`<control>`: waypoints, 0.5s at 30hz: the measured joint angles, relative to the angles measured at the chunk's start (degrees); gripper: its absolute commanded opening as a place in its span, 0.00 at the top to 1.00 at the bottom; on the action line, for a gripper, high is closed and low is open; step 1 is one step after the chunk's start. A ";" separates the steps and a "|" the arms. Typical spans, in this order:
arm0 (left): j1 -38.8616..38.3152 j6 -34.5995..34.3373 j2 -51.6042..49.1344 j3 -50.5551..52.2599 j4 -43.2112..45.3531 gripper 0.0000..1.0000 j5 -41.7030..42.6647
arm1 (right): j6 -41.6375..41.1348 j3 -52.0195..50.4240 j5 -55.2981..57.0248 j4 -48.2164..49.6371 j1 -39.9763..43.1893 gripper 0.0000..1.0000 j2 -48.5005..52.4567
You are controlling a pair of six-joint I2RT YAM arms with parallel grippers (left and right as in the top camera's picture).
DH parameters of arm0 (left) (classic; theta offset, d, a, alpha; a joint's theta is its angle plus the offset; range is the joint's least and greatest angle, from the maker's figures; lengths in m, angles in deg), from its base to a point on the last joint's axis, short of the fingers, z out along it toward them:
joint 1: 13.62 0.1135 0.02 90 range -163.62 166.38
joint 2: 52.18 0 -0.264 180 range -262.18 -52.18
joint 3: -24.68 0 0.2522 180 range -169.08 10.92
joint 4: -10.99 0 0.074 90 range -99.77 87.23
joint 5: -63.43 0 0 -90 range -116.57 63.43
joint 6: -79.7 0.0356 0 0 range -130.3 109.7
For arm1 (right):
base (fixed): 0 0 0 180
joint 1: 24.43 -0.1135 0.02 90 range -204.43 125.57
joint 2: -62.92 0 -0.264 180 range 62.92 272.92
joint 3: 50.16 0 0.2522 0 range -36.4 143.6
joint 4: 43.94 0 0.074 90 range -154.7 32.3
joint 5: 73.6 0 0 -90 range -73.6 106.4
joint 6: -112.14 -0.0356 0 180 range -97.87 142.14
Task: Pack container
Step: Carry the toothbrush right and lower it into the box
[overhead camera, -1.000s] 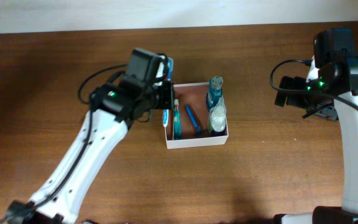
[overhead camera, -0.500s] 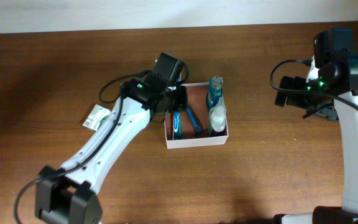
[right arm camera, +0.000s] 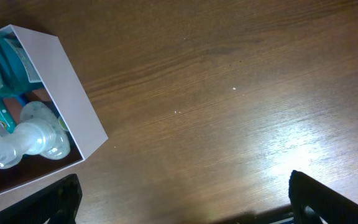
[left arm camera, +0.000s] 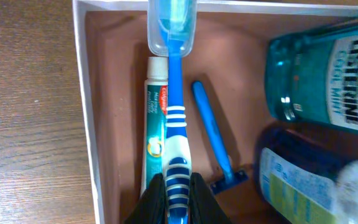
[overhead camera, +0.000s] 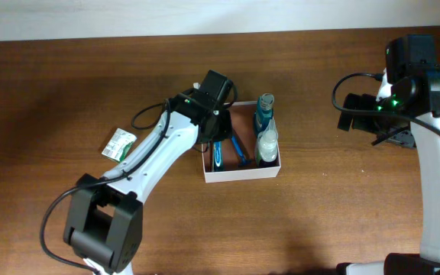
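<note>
Packing in progress. Table (overhead camera: 342,206) bears the container (overhead camera: 241,175) at its middle, bottles (overhead camera: 266,126) already in. Left gripper (left arm camera: 178,186) pinches a toothbrush (left arm camera: 174,93) just above the toothpaste (left arm camera: 154,143); next move, I judge: lower, let go. Right gripper (right arm camera: 185,199) spread, idle.

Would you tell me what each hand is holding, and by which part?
Left hand grips the blue toothbrush by its handle; right hand holds nothing.
</note>
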 measured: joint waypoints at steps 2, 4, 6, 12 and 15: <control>0.00 -0.20 -0.26 0.00 0.00 0.99 -0.44 | 0.00 0.00 0.00 0.00 0.00 0.01 0.00; 0.00 -0.63 -0.35 0.00 -0.02 0.99 -0.72 | -0.02 0.00 0.00 0.00 0.00 0.01 0.00; 0.00 -0.96 -0.35 0.00 -0.02 0.99 -0.83 | 0.02 0.00 0.00 0.00 0.00 0.02 0.00; 0.00 -1.36 -0.37 0.00 -0.20 0.99 -0.98 | 0.02 0.00 0.00 0.00 0.00 0.02 0.00; -0.07 -1.38 -0.37 0.00 -1.11 0.99 -1.01 | 0.02 0.00 0.00 0.00 0.00 0.02 0.00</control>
